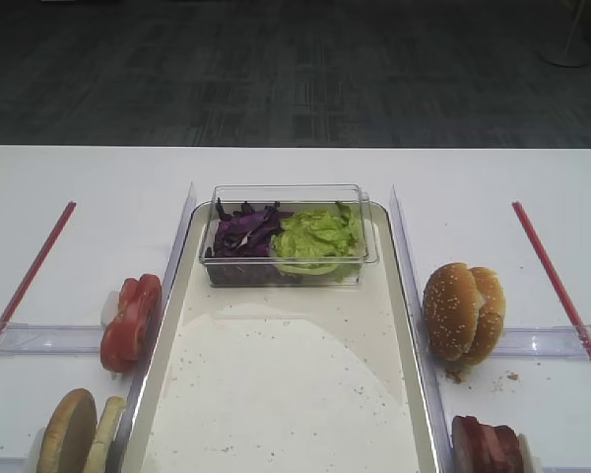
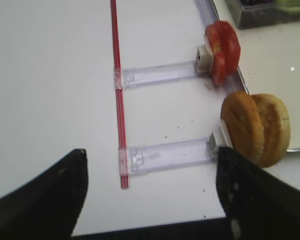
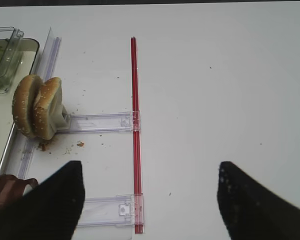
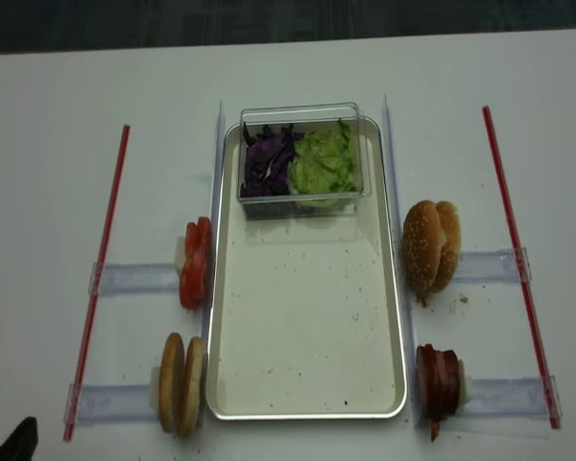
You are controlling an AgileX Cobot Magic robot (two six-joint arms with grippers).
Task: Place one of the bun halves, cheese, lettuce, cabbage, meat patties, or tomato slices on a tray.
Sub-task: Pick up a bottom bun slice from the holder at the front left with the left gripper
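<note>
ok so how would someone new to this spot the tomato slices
Start at the big tray in the middle and look just off its left rim. The tomato slices stand on edge there, bright red, unlike the tan bun halves below them.

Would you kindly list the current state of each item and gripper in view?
tray: bare base but for crumbs and the tub
tub: lidless, on the tray's far end
cabbage: in tub, left
lettuce: in tub, right
tomato slices: on edge, left of tray
bun halves: on edge, untouched
sesame buns: on edge, right
meat patties: on edge, right
left gripper: open, empty
right gripper: open, empty
</note>
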